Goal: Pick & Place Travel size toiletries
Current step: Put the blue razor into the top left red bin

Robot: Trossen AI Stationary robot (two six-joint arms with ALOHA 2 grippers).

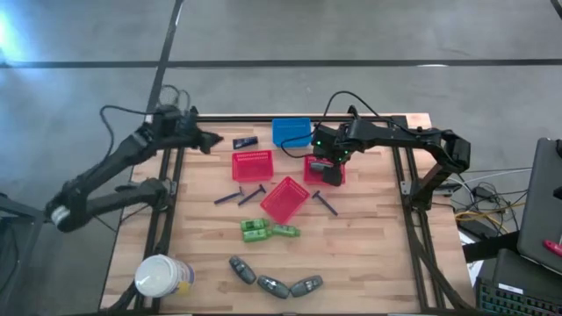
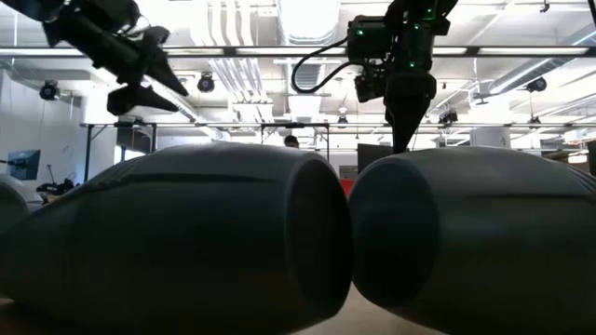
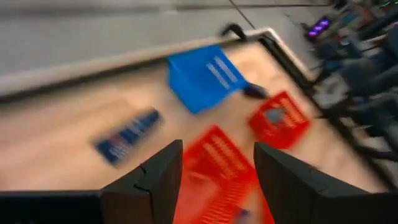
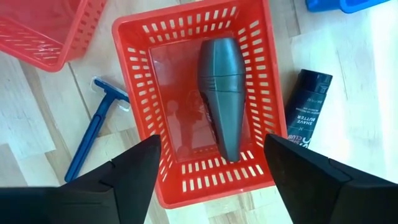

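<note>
My right gripper hangs open above a red mesh basket, in which one grey oval bottle lies on its side. A dark flat packet and a blue-handled razor lie on the table beside that basket. My left gripper is open and in the air over the table's far left part, near another dark packet. Three grey bottles lie near the near edge. Three green pieces lie mid-table. Thin dark razors rest left of a tilted red basket.
A blue basket sits at the far edge, a third red basket left of centre. A big white-topped round container stands at the near left corner. Two grey bottles fill the low view. Bare wood lies at the right near side.
</note>
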